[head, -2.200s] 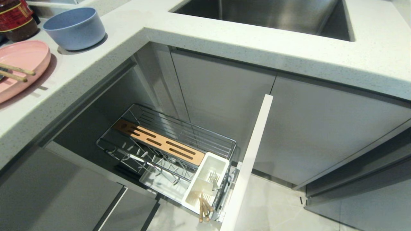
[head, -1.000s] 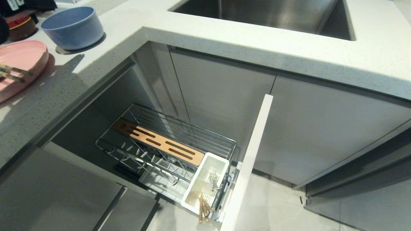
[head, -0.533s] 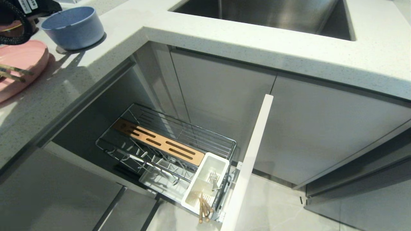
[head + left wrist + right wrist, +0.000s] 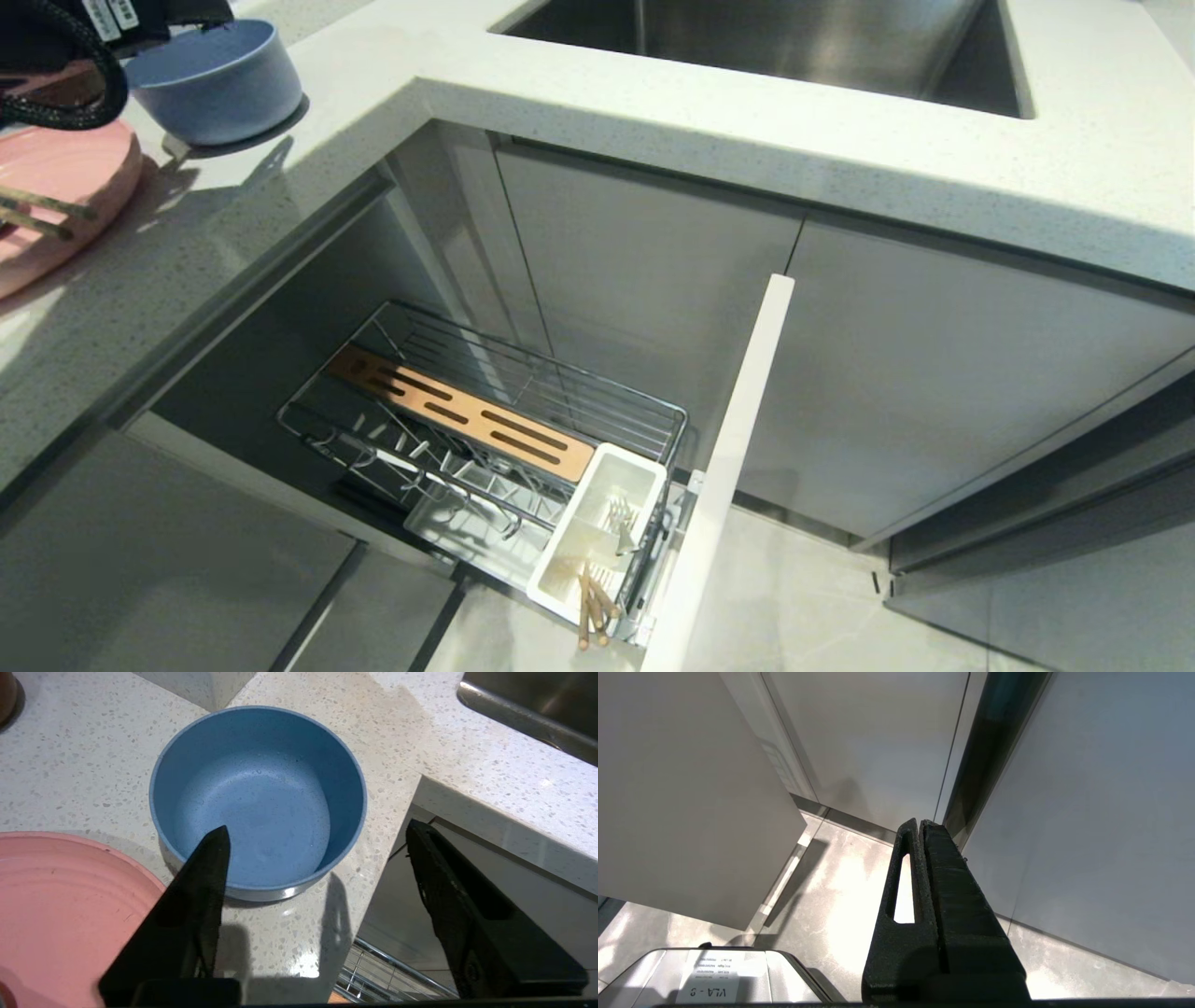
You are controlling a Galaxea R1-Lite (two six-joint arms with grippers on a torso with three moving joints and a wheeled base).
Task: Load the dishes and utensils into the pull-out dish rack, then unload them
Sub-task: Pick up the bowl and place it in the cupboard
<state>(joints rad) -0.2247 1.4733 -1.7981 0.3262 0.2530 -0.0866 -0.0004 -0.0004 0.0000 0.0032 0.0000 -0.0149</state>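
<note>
Loading step, approach to the bowl. The left end effector [image 4: 317, 830] hovers above the blue bowl [image 4: 258, 798] with its 2 fingers [image 4: 205, 877] spread apart and nothing between them; 1 finger lies over the bowl's interior near its rim, the other stands outside, beyond the edge of the surface [image 4: 84, 756]. The bowl stands upright on the surface, just beside the pink plate [image 4: 60, 914]. In the head view a pair of chopsticks [image 4: 37, 215] rests across the plate [image 4: 65, 187], and the left arm enters only at the upper left corner.

The dish rack [image 4: 485, 439] is pulled out below the surface, its wire slots empty. The white cutlery cup [image 4: 597, 523] at its front holds a few wooden sticks and what looks like a metal fork. The spoon cannot be found in any view.

The right end effector [image 4: 920, 830] hangs parked near the floor beside the cabinet doors, fingers pressed together.

Judgement: loading has barely begun. The next move calls for lowering the left end effector so that the bowl's wall sits between the fingers, closing on it, then carrying the bowl down to the rack.
</note>
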